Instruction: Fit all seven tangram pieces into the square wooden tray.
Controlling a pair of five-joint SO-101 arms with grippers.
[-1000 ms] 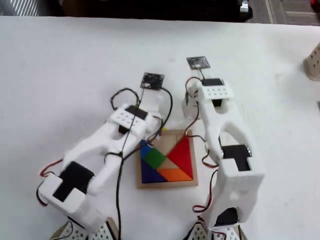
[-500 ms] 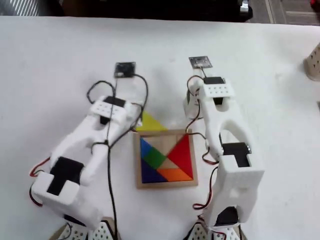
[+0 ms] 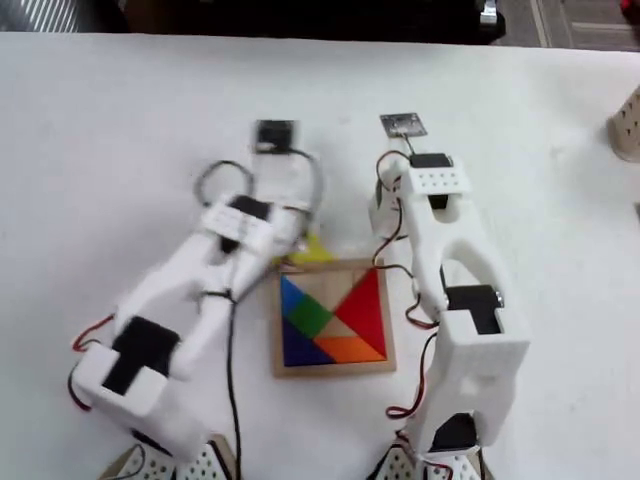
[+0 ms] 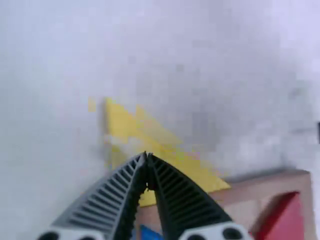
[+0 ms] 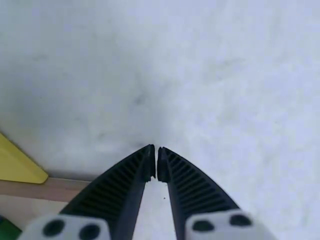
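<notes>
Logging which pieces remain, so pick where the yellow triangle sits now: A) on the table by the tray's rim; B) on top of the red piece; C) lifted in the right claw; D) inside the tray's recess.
A: the yellow triangle lies on the white table at the wooden tray rim, outside the recess, with the shut left claw over it.

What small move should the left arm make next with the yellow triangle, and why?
Probably nudge the yellow triangle into the tray's bare wedge between the blue piece and red piece. It lies outside, one corner at the far rim, and the left jaws are shut over it, so pushing seems likelier than gripping.
</notes>
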